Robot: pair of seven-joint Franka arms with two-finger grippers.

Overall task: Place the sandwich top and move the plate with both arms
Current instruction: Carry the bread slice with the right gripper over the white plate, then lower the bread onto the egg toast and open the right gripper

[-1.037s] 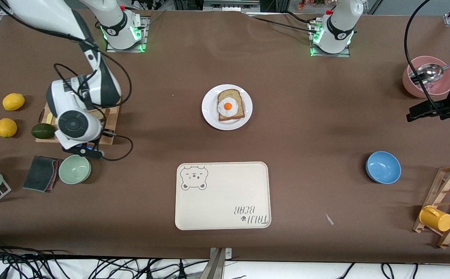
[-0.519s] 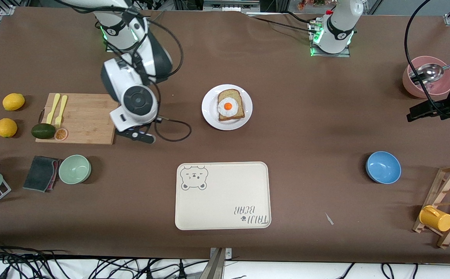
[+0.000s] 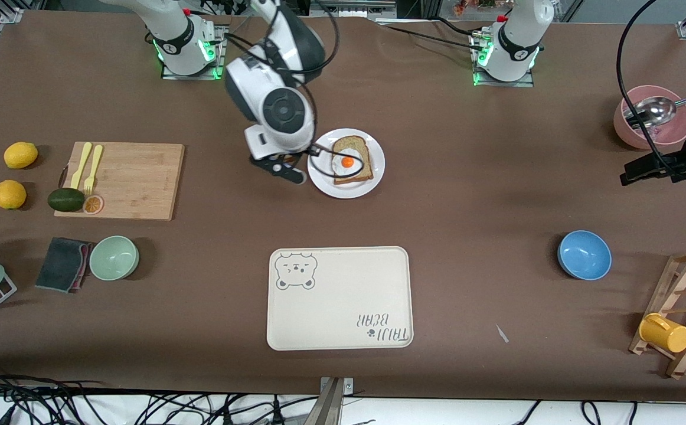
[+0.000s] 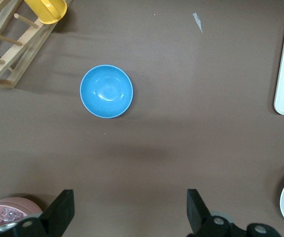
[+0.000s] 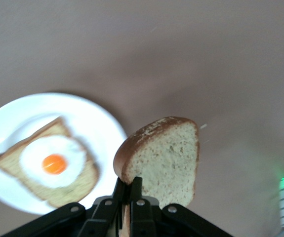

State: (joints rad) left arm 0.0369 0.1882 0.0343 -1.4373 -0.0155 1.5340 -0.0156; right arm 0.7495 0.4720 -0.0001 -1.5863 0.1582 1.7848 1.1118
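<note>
Your table point(image 3: 467, 195) carries the cream tray point(image 3: 339, 298) nearer the front camera than the white plate point(image 3: 378, 171), which holds an egg-topped slice point(image 3: 352, 160). Your right gripper point(image 5: 130, 200) hangs over the table just beside the plate, toward the right arm's end, jaws pinched tight on the sandwich top point(image 5: 164, 160), held up on edge. Your left gripper point(image 4: 127, 210) waits in the air near the pink bowl point(image 3: 653, 117), jaws spread wide and empty.

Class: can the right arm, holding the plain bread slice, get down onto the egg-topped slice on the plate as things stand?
Probably yes: the right gripper, shut on the sandwich top, hangs beside the plate, nothing over the egg slice.
</note>
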